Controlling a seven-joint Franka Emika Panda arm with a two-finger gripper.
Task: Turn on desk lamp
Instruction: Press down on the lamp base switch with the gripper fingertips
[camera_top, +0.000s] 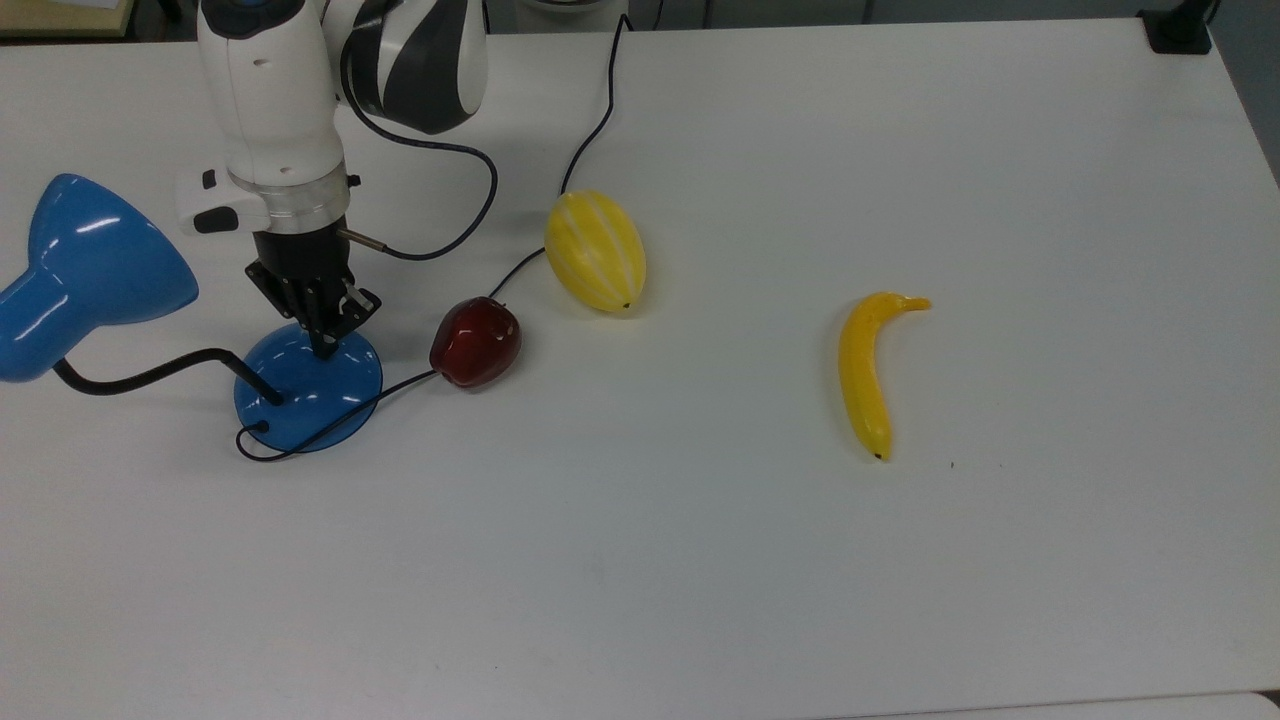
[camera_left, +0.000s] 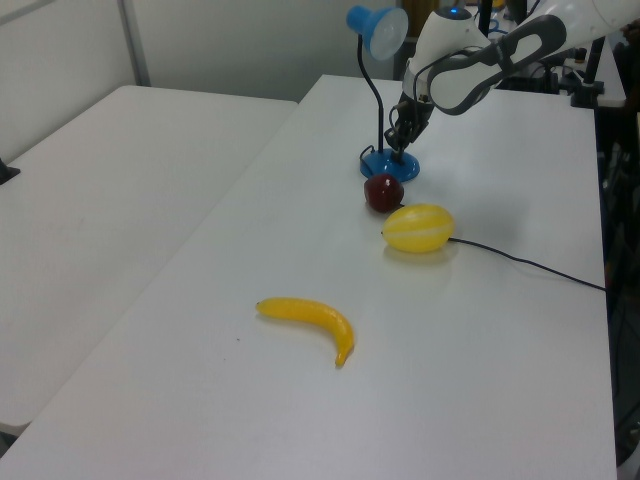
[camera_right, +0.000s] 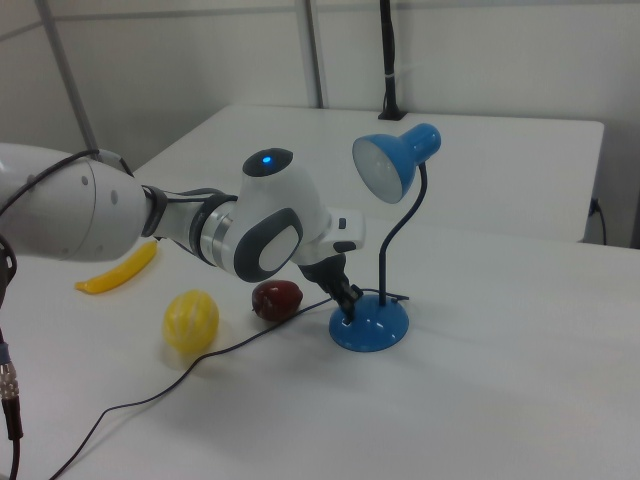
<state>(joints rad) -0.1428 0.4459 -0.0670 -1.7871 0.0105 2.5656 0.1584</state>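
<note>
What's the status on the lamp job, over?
Gripper shut, tip down on the desk lamp base. Shade shows no glow. Apple beside the base, clear of the gripper.

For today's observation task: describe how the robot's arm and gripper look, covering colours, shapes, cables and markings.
The arm has glossy white rounded shells with dark grey bands at a joint, a silver ring at the wrist and a small blue light on top in the right view. A thin dark cable loops beside it. The gripper is black and narrow.
</note>
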